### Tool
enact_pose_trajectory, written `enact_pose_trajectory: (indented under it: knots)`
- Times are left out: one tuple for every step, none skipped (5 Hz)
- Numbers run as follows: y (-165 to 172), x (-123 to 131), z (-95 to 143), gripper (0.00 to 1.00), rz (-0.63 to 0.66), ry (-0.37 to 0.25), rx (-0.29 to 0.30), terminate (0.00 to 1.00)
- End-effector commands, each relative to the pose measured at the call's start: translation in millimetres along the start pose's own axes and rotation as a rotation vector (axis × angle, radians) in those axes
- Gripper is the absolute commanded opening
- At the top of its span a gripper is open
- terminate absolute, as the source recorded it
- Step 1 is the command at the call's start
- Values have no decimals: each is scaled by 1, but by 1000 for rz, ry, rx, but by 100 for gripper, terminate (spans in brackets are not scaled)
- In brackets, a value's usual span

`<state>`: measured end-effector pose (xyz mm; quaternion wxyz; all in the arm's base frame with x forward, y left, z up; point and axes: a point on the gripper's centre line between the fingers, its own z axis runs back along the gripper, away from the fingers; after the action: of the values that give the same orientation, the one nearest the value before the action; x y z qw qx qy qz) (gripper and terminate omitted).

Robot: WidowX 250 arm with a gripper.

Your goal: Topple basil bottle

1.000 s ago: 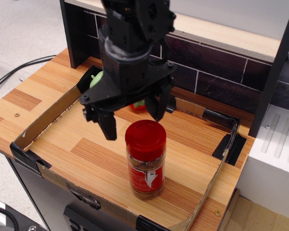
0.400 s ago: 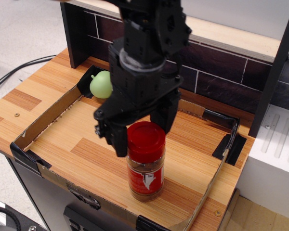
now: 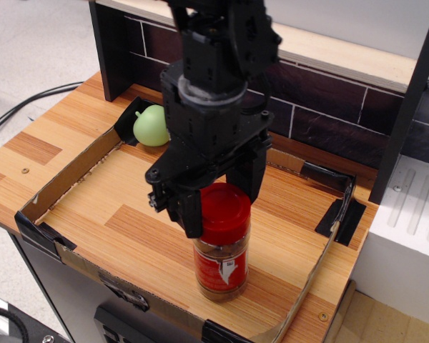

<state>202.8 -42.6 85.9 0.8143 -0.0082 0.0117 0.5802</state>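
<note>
The basil bottle (image 3: 221, 266) is a clear jar with a wide red lid (image 3: 229, 212) and a red-and-white label. It stands upright, or nearly so, on the wooden floor of the cardboard tray (image 3: 63, 190), near the tray's front edge. My black gripper (image 3: 222, 196) has come down from above and is open. Its left finger (image 3: 190, 212) is at the lid's left side and its right finger (image 3: 254, 179) is behind the lid's right side. I cannot tell whether either finger touches the lid.
A pale green toy apple (image 3: 151, 126) lies in the tray's back left corner. A dark brick back wall (image 3: 329, 100) and a black post (image 3: 409, 93) stand behind. A white block (image 3: 407, 236) sits to the right of the tray.
My gripper has moved right and forward and come down, from behind-left of the bottle to straddling its lid. The bottle has shifted slightly to the right.
</note>
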Motion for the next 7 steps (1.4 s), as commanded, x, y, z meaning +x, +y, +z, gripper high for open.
enact_pose_trajectory:
  knots:
    - [-18, 20, 20, 0, 159, 257, -58, 0]
    - [-21, 31, 19, 0, 230, 376, -29, 0]
    - [-24, 42, 11, 0, 234, 490, 63, 0]
    - [-24, 55, -7, 0, 269, 468, 79, 0]
    - [-21, 66, -18, 0, 291, 390, 68, 0]
    - [-17, 72, -22, 0, 237, 235, 15, 0]
    - [-12, 84, -26, 0, 238, 72, 20, 0]
